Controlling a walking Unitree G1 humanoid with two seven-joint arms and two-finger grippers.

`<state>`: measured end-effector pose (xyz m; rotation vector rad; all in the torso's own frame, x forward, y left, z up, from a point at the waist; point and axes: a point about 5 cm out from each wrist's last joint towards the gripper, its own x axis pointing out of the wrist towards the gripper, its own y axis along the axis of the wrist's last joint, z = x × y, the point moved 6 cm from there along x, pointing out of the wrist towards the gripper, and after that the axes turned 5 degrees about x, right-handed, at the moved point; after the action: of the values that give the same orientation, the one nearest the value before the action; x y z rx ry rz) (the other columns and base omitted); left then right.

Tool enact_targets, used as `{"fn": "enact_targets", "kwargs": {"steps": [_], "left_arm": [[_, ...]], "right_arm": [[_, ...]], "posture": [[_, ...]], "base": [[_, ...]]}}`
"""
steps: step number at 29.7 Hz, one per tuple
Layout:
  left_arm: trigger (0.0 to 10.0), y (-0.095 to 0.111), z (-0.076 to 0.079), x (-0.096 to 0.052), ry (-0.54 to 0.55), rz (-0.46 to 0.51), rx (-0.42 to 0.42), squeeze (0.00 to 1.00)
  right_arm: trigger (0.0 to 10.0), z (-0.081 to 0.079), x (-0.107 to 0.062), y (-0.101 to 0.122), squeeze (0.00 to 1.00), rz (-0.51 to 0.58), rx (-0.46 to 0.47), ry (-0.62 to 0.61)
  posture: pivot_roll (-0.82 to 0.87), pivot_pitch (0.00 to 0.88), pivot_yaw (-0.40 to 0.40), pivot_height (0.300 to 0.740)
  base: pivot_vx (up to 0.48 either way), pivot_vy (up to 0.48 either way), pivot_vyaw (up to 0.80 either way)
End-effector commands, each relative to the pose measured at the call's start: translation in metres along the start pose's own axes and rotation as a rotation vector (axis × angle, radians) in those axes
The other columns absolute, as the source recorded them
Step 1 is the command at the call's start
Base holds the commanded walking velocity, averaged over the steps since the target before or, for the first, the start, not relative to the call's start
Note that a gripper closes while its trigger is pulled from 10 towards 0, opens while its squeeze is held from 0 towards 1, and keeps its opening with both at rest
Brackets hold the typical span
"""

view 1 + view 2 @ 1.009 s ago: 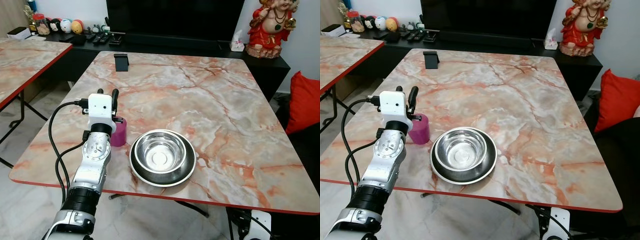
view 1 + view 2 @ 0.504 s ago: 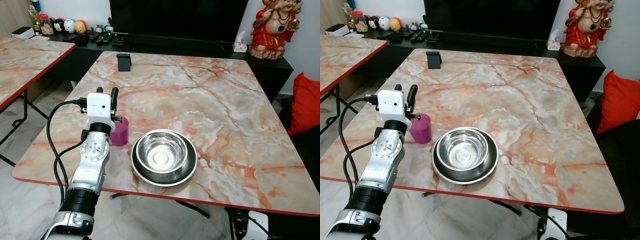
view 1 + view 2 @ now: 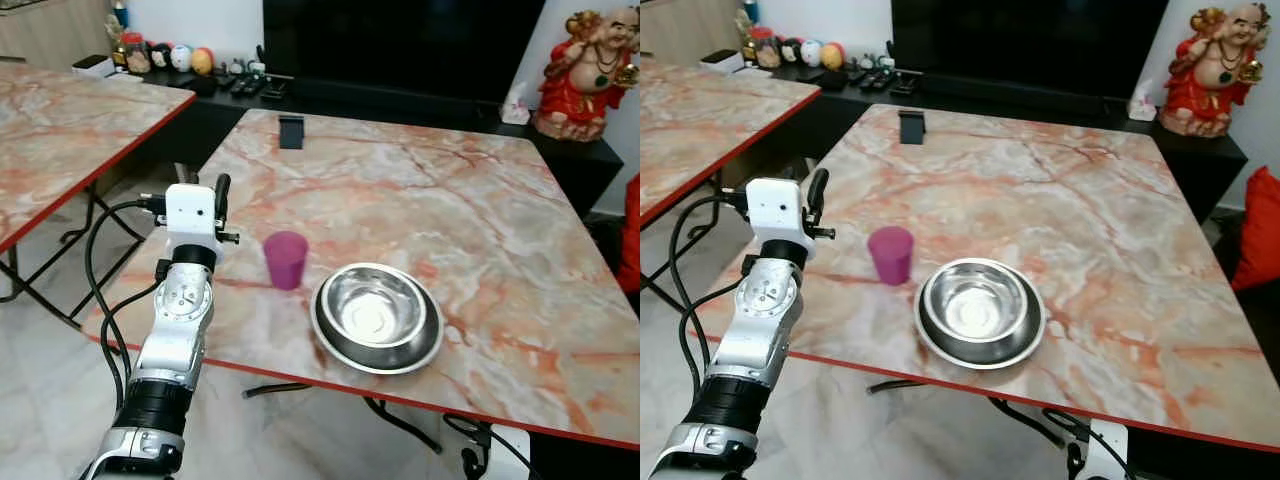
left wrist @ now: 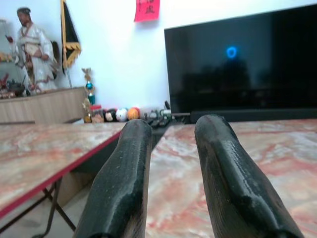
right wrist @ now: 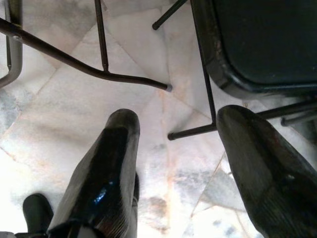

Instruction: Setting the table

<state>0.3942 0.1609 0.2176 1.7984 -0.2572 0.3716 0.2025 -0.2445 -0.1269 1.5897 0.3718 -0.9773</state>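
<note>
Fingers (image 4: 124, 183) of the left gripper (image 3: 200, 186) sit slightly parted, holding nothing; the pink cup (image 3: 286, 259) stands just right of them, apart. Looks light, rigid, smooth: take its sides.

Pink cup (image 3: 286, 259) upright, beside steel bowl (image 3: 377, 315) — apart

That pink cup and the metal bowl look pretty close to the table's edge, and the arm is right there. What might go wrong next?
Two things, I would guess. The left tool sits raised just beside the pink cup, empty and slightly parted; a sideways swing might tip the light cup over. The steel bowl rests near the red table edge, so a nudge toward the robot could push it off onto the tiled floor. The right tool hangs idle below the table, among chair legs.
</note>
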Motion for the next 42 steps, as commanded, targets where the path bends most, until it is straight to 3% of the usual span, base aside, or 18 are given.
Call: {"fn": "enact_targets", "kwargs": {"steps": [1,42], "left_arm": [[10.0,0.0029,0.0022,-0.0002,-0.005,0.002,0.004,0.0],[10.0,0.0048,-0.0034,-0.0042,0.018,-0.005,0.008,0.0]], "right_arm": [[10.0,0.0022,0.0005,0.0012,0.0,-0.003,-0.002,-0.004],[10.0,0.0034,0.0011,0.0017,0.0,-0.015,-0.028,0.006]], "posture": [[0.11,0.0,-0.07,0.707],[0.13,0.0,-0.085,0.707]], "base": [[0.0,0.304,0.0],[0.0,0.303,0.0]]}}
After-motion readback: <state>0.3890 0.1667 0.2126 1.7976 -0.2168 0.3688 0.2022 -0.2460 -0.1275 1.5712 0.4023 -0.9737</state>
